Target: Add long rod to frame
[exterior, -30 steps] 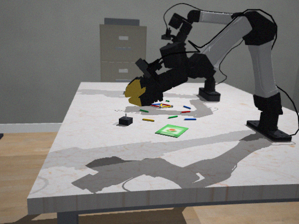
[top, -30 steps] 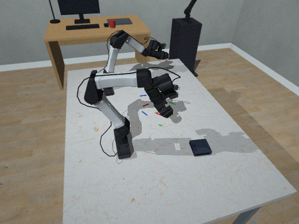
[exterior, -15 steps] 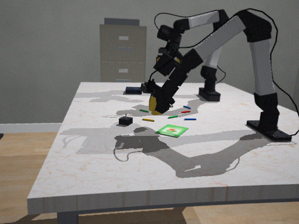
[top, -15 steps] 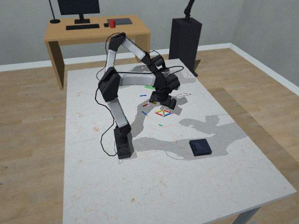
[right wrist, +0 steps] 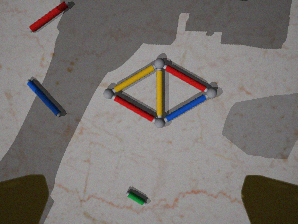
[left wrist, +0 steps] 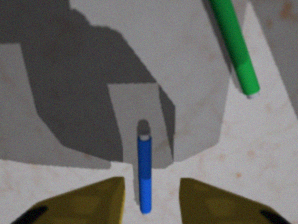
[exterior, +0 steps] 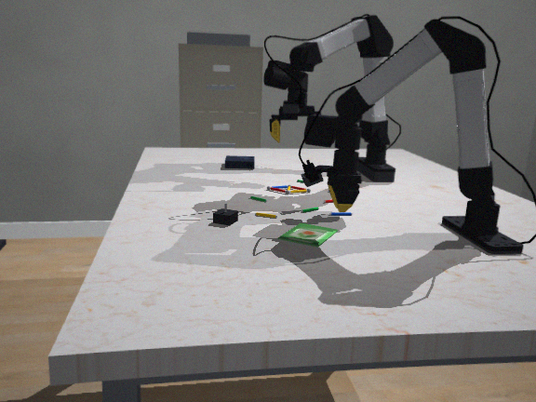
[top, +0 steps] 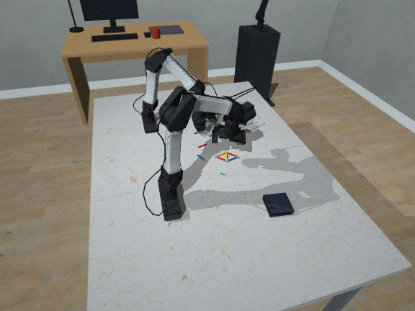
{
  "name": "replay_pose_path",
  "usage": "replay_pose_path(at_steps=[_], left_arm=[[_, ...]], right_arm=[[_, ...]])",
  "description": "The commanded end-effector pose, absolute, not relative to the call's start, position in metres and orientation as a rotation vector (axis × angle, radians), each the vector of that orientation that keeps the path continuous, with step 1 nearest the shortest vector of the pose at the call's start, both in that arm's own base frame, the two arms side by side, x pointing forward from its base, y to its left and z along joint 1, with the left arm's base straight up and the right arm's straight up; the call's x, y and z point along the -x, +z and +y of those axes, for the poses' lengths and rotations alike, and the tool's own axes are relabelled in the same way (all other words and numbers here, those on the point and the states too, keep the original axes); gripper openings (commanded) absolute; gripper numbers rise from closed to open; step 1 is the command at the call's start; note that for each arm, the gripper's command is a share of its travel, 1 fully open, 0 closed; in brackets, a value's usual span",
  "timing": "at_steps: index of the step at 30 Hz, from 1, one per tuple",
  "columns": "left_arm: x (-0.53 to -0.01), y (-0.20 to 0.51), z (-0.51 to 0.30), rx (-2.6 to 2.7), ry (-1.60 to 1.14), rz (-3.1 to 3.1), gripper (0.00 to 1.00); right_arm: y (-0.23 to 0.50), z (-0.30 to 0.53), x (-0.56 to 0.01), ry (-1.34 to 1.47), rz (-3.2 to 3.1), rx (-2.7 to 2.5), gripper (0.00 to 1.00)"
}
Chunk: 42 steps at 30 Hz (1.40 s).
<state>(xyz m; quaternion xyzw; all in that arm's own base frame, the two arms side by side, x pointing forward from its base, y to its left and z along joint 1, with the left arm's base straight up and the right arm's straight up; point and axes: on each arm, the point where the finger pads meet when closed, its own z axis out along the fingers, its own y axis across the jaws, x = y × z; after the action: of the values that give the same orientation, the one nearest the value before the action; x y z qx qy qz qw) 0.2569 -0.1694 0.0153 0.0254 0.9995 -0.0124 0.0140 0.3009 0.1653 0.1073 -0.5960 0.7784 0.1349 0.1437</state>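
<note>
The frame (top: 227, 155) (exterior: 288, 189) (right wrist: 159, 92) lies flat on the table as a diamond of two triangles, yellow, red and blue rods meeting at steel balls, a yellow rod across its middle. My left gripper (exterior: 343, 207) (left wrist: 152, 186) is partly open and low, its fingertips on either side of a blue rod (exterior: 344, 214) (left wrist: 145, 167), touching neither side. My right gripper (top: 228, 142) (right wrist: 145, 184) is wide open and empty, high above the frame. A second blue rod (top: 200, 157) (right wrist: 44, 97) and a red rod (top: 202, 145) (right wrist: 48, 17) lie beside the frame.
Green rods (exterior: 310, 209) (exterior: 258, 199) (left wrist: 235, 45), a yellow rod (exterior: 265, 215) and a short green rod (top: 222, 173) (right wrist: 136, 198) lie loose. A green square (exterior: 298, 235), a small black box (exterior: 225, 217) and a dark box (top: 278, 204) (exterior: 239, 162) stand around them.
</note>
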Motion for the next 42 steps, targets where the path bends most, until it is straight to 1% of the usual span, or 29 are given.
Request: replay_pose_path(at_steps=[1, 7, 11, 15, 17, 25, 37, 42], left_arm=[[-0.241, 0.032, -0.162, -0.037, 0.0, 3.145, 0.31], [-0.246, 0.033, -0.167, -0.064, -0.019, 3.119, 0.31], [-0.24, 0.019, -0.163, -0.066, 0.005, 3.142, 0.31], [-0.239, 0.011, -0.164, -0.054, 0.001, 3.139, 0.27], [-0.24, 0.008, -0.164, -0.054, 0.002, 3.139, 0.3], [-0.238, -0.004, -0.162, -0.05, 0.012, 3.149, 0.31], [-0.234, -0.003, -0.159, -0.051, 0.033, 3.169, 0.31], [-0.239, 0.026, -0.162, -0.058, 0.012, 3.149, 0.31]], right_arm=[[0.122, 0.177, -0.317, 0.383, 2.117, 1.761, 1.0], [0.117, 0.181, -0.322, 0.387, 2.124, 1.756, 1.0], [0.124, 0.181, -0.322, 0.377, 2.109, 1.75, 1.0], [0.124, 0.181, -0.322, 0.377, 2.109, 1.75, 1.0], [0.124, 0.181, -0.322, 0.377, 2.109, 1.75, 1.0], [0.124, 0.181, -0.322, 0.376, 2.108, 1.75, 1.0], [0.124, 0.181, -0.322, 0.378, 2.104, 1.752, 1.0], [0.135, 0.188, -0.309, 0.451, 2.086, 1.704, 1.0]])
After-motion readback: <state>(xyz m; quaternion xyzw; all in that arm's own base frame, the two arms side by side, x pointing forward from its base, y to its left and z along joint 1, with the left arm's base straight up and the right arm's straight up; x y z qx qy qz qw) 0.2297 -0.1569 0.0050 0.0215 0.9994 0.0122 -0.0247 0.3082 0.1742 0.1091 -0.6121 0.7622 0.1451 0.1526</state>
